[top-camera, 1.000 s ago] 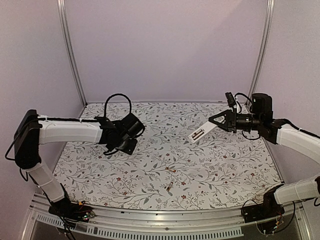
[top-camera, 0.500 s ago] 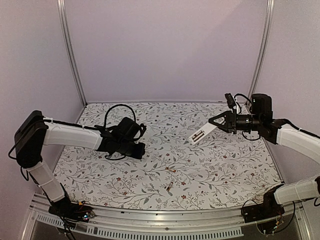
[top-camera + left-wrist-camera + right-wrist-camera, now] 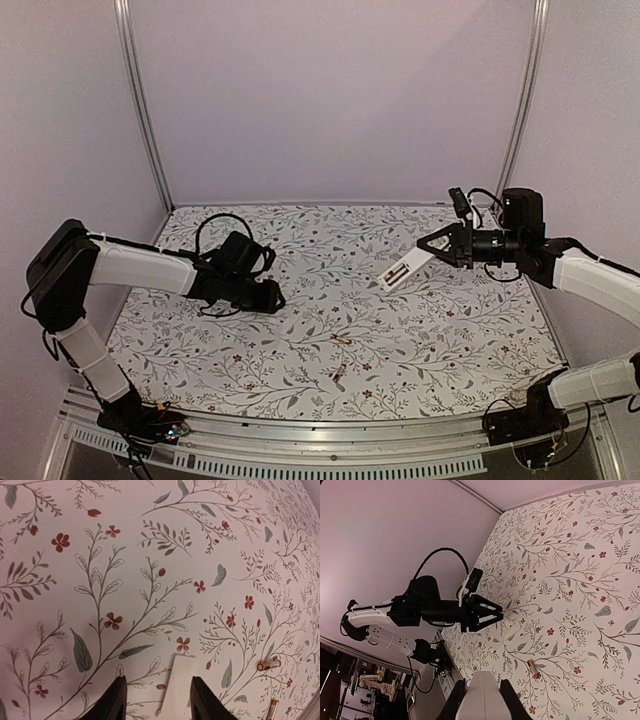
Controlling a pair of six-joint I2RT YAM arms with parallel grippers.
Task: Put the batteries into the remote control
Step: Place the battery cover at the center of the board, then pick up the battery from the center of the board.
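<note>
Right gripper (image 3: 426, 249) is pressed shut on the remote control (image 3: 401, 271), pinching one end of the white bar between its two fingers. From where I stand the remote hangs in the air above the flowered cloth (image 3: 450, 330), its free end slanting down and to the left, with a few dark marks on its upper face. In the right wrist view only the held end shows, a plain white block squeezed between the two dark fingertips (image 3: 457, 700). Both batteries lie loose on the cloth, down from the remote toward the near edge of the table and a little to its left. The first battery (image 3: 341, 340) is the closer of the two to the remote, and the second battery (image 3: 339, 377) lies just beyond it, nearer the table edge; the two are near each other but not touching, and neither touches the remote. Well to the left of the remote, farther from it than the batteries, the left gripper (image 3: 267, 296) sits low over the cloth with its fingers spread. The left wrist view shows a small flat white piece (image 3: 178, 684) lying on the cloth between those spread fingers (image 3: 118, 700), closer to one finger than the other; I cannot tell whether either touches it. Both coppery batteries show off to the side in that view.
</note>
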